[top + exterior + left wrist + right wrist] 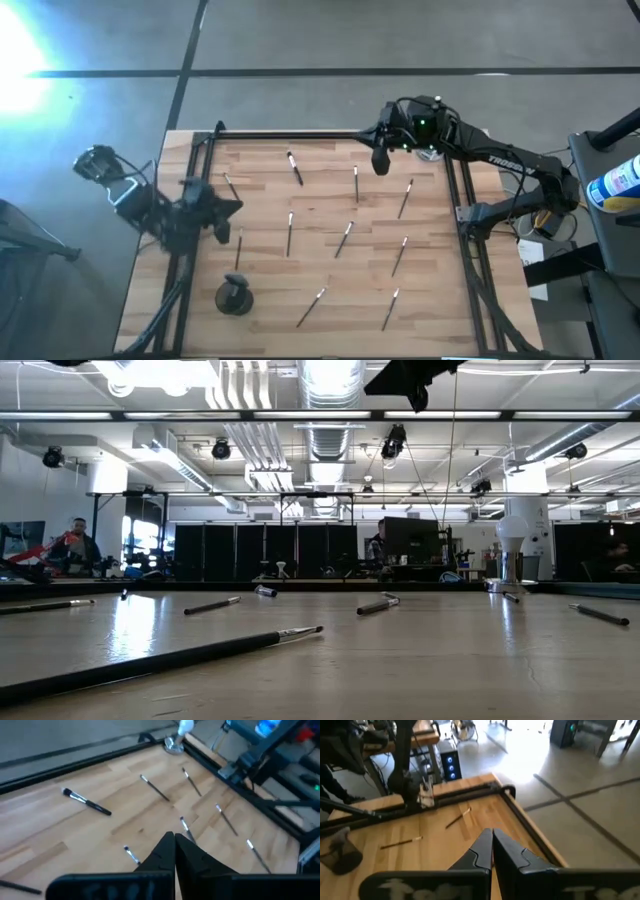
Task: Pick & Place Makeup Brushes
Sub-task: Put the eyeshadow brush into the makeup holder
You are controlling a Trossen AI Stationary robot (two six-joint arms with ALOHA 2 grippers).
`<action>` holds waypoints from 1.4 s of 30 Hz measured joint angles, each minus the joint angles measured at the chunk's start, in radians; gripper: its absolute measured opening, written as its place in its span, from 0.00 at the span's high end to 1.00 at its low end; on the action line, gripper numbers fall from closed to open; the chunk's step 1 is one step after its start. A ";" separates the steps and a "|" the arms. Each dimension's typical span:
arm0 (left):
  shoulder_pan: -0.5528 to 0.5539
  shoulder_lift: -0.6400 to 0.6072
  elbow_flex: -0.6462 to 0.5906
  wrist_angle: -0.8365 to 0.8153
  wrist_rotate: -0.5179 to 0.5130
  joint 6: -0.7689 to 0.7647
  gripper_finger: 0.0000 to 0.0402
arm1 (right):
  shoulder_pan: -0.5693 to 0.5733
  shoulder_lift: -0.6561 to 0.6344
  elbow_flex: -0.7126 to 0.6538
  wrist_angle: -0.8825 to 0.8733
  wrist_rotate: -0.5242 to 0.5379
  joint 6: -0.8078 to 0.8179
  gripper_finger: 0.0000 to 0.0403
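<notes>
Pale wooden table (330, 215) with a black frame along its edges. Makeup brushes (346, 238) lie scattered flat across it, well apart. A dark round cup (235, 296) stands near one corner.

Two dark jointed arms (500, 160) (white lettering, green light)
</notes>
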 joint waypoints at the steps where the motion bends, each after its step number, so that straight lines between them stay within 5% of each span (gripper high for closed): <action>1: 0.047 -0.019 -0.019 0.061 0.053 0.078 1.00 | 0.000 -0.006 -0.019 0.003 0.000 0.010 0.98; 5: 0.263 -0.078 -0.140 0.342 0.321 0.314 1.00 | 0.000 -0.030 -0.106 0.057 0.001 0.051 0.98; 10: 0.548 -0.058 -0.304 0.562 0.624 0.421 1.00 | 0.000 -0.085 -0.211 0.122 0.033 0.108 0.98; 15: 0.757 0.034 -0.435 0.733 0.782 0.426 1.00 | -0.001 -0.155 -0.279 0.123 0.092 0.153 0.98; 26: 0.843 0.354 -0.393 0.785 0.822 0.296 0.98 | -0.001 -0.262 -0.308 0.098 0.137 0.159 0.98; 34: 0.837 0.596 -0.203 0.552 0.816 0.178 0.80 | -0.001 -0.297 -0.308 0.057 0.134 0.133 0.98; 42: 0.810 0.736 -0.125 0.542 0.805 0.058 0.68 | -0.001 -0.333 -0.307 0.010 0.129 0.080 0.98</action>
